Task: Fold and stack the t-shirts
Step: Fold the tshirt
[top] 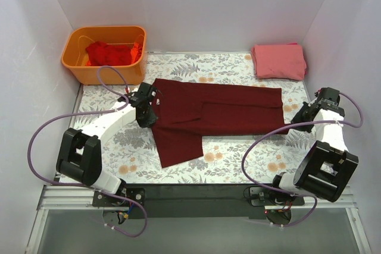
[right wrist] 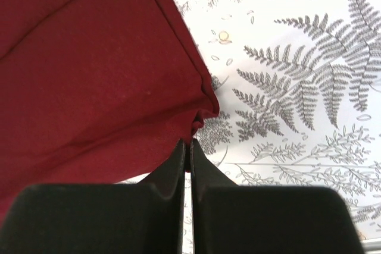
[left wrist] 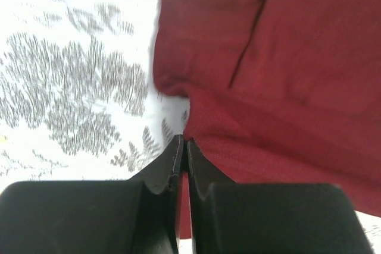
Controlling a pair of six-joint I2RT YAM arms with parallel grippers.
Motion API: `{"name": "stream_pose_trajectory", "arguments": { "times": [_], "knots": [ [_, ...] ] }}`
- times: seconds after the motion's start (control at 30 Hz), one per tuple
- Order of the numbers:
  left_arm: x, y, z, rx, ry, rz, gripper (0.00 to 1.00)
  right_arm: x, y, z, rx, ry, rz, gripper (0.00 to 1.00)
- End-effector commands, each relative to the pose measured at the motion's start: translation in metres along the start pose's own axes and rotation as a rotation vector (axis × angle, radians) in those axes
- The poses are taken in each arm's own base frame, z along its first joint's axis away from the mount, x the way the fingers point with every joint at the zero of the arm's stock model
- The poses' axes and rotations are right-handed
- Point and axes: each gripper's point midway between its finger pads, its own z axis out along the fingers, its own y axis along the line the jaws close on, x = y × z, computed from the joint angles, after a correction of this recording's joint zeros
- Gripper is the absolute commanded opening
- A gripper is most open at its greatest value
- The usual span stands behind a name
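Observation:
The dark maroon t-shirt (top: 214, 111) lies stretched lengthwise across the middle of the table, partly folded, one sleeve flap pointing toward the front. My left gripper (top: 149, 111) is shut on its left edge (left wrist: 196, 123). My right gripper (top: 296, 124) is shut on its bunched right front corner (right wrist: 199, 117). A folded salmon-pink t-shirt (top: 278, 61) lies at the back right. Bright red t-shirts (top: 108, 53) are heaped in the bin.
The orange plastic bin (top: 80, 71) stands at the back left corner. The table has a fern-patterned cloth (top: 232, 159). White walls close in the left, back and right sides. A black rail runs along the front edge (top: 196, 191).

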Motion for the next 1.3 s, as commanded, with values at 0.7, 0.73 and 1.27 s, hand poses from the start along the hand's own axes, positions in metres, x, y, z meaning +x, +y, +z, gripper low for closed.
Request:
{"name": "stream_pose_trajectory", "arguments": {
  "times": [0.7,0.73,1.27],
  "knots": [
    [-0.088,-0.018,0.030,-0.088,0.006,-0.012,0.00,-0.065,0.025,0.044,-0.034,-0.094,-0.005,0.01],
    [-0.090,-0.018,0.031,-0.092,0.003,-0.013,0.00,-0.065,0.023,0.046,-0.023,-0.093,-0.004,0.01],
    [-0.119,-0.028,0.041,-0.131,-0.059,-0.006,0.00,-0.071,0.018,0.072,0.003,-0.086,0.008,0.01]
  ]
}}
